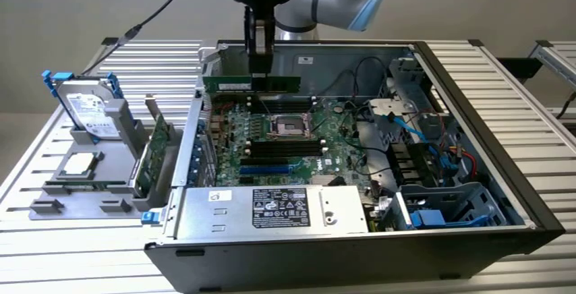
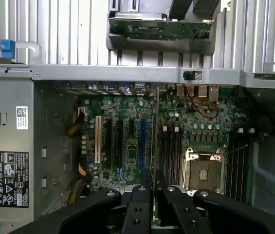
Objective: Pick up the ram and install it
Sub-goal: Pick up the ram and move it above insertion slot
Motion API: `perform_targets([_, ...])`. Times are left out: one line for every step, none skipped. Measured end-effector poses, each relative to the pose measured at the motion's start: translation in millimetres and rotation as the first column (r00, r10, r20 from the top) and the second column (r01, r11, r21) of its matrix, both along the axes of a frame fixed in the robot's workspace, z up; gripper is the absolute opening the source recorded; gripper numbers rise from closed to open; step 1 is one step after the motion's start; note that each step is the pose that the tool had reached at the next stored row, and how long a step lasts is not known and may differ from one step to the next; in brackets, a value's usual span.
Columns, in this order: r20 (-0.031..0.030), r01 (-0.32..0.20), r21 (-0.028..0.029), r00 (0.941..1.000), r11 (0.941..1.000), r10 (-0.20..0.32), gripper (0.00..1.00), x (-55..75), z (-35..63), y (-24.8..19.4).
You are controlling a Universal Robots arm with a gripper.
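Observation:
The ram (image 1: 251, 83) is a long green stick hanging level above the back part of the motherboard (image 1: 270, 142) inside the open computer case. My gripper (image 1: 261, 70) comes down from above and is shut on the stick's upper edge near its middle. In the wrist view the ram (image 2: 155, 136) is seen edge-on as a thin line running out from between my black fingers (image 2: 139, 207), over the board. The black memory slots (image 1: 283, 148) lie below, in front of the CPU socket (image 1: 290, 125); the slots (image 2: 173, 151) flank the socket (image 2: 204, 170).
A grey fixture (image 1: 54, 203) at the exterior view's left holds a hard drive (image 1: 90, 108), a silver CPU chip (image 1: 79, 164) and an upright green expansion card (image 1: 158, 145). The power supply (image 1: 270, 208) sits along the case front. Cables and a drive cage (image 1: 450, 203) crowd the right side.

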State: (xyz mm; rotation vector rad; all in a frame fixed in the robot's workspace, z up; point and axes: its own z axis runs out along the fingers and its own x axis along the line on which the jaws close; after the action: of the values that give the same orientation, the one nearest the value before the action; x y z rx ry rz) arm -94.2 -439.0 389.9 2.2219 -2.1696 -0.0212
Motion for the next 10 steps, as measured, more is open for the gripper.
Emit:
perform_targets([0.0001, 0.0, -0.0002, 1.0, 1.0, 0.0, 0.15, 1.7, -0.6, 2.2])
perform_targets([0.0, 0.0, -0.0006, 1.0, 1.0, 0.0, 0.15, 3.3, -1.2, 4.3])
perform_targets([0.0, -0.001, -0.001, 1.0, 1.0, 0.001, 0.15, 4.9, -1.9, 6.3])
perform_targets([0.0, -0.001, -0.0018, 1.0, 1.0, 0.001, 0.15, 6.7, -2.8, 8.4])
perform_targets([0.0, -0.001, -0.0029, 1.0, 1.0, 0.001, 0.15, 8.4, -3.8, 10.4])
perform_targets([0.0, -0.001, -0.0046, 1.0, 1.0, 0.001, 0.15, 10.3, -5.2, 12.3])
perform_targets([0.0, -0.001, -0.0065, 1.0, 1.0, 0.001, 0.15, 12.0, -6.5, 14.1])
perform_targets([0.0, -0.002, -0.0085, 1.0, 1.0, 0.002, 0.15, 13.8, -8.0, 15.8])
perform_targets([0.0, -0.002, -0.0107, 1.0, 0.9999, 0.002, 0.15, 15.7, -9.6, 17.4])
perform_targets([0.0, -0.003, -0.0124, 1.0, 0.9999, 0.003, 0.15, 17.4, -11.4, 18.7])
